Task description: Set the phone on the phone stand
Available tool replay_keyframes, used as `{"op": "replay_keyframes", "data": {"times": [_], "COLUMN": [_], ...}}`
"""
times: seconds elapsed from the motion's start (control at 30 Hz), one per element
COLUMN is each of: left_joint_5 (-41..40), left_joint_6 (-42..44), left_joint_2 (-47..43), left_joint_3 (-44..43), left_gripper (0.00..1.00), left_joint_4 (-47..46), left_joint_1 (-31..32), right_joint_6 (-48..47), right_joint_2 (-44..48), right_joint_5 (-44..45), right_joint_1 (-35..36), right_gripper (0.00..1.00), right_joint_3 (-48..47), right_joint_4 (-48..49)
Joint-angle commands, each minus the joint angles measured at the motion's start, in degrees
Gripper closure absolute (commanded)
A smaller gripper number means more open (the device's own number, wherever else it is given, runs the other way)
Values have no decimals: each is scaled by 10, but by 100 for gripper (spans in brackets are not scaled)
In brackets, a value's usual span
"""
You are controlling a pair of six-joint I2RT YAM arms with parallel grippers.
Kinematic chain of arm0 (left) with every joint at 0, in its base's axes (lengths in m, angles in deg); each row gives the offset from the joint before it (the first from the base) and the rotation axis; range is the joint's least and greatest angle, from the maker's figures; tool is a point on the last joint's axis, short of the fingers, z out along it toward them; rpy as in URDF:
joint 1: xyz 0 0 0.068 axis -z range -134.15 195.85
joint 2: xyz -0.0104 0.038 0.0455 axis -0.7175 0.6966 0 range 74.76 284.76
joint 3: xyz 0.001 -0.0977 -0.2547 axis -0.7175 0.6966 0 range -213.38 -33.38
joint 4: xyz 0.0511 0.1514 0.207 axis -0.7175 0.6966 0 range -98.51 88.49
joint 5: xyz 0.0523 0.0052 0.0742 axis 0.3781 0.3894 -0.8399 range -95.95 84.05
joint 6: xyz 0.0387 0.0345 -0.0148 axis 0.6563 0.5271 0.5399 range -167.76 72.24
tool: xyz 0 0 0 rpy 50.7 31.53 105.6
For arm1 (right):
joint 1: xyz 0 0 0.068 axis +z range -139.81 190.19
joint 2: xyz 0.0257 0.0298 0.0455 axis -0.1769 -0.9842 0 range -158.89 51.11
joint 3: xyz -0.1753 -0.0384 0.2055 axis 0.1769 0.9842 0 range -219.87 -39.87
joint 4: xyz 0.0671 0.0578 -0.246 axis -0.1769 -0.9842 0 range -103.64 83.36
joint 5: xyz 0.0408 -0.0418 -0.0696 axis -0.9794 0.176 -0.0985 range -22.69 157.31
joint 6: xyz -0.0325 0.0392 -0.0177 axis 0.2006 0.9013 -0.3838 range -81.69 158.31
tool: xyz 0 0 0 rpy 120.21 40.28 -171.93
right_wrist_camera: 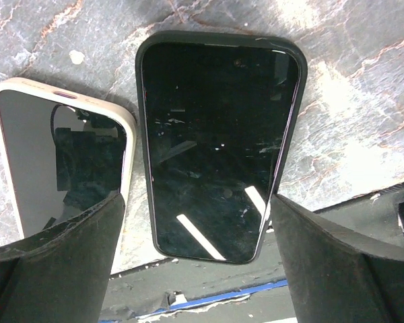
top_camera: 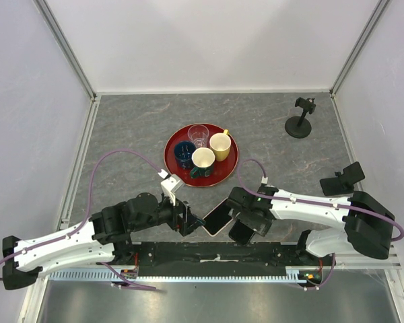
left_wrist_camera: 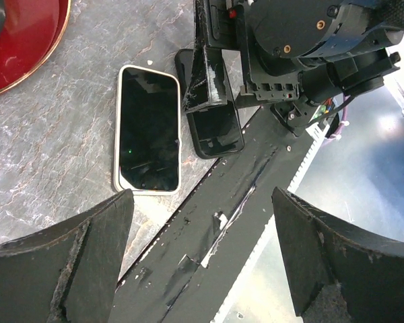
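Two phones lie face up near the table's front edge: a black-cased phone (right_wrist_camera: 219, 145) and a white-cased phone (right_wrist_camera: 60, 168) to its left. Both show in the left wrist view, black (left_wrist_camera: 215, 131) and white (left_wrist_camera: 148, 138), and the white one in the top view (top_camera: 217, 217). My right gripper (right_wrist_camera: 198, 262) is open just above the black phone's near end, one finger on each side. My left gripper (left_wrist_camera: 202, 256) is open and empty beside the white phone, over the grey table top. A black angled phone stand (top_camera: 341, 178) sits at the right.
A red tray (top_camera: 177, 167) holding several cups stands at the table's middle, behind the phones. A black clamp holder on a round base (top_camera: 299, 122) stands at the back right. The black mounting strip (top_camera: 215, 254) runs along the front edge.
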Motion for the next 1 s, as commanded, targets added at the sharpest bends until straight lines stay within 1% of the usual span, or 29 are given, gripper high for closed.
{"op": "replay_keyframes", "data": {"times": [0.0,0.23,0.37,0.53,0.7,0.83,0.97], "left_joint_5": [8,11,9,10,10,9,9], "left_joint_6": [24,22,22,26,25,26,28], "left_joint_2": [14,17,10,14,8,3,2], "left_joint_3": [-2,0,1,-5,-4,-5,-7], "left_gripper": [10,10,10,10,10,10,10], "left_joint_4": [-23,-31,-29,-24,-22,-17,-15], "left_joint_1": [0,0,0,0,0,0,0], "right_joint_6": [-7,-1,-8,-13,-5,-20,-21], "right_joint_2": [1,-13,-24,-47,-50,-45,-31], "right_joint_5": [11,13,28,20,7,0,-3], "right_joint_1": [3,2,-3,-9,-17,-22,-21], "right_gripper": [2,2,3,2,2,2,2], "right_joint_3": [-10,-10,-19,-29,-9,-10,-14], "right_joint_4": [-36,-48,-36,-25,-7,16,10]}}
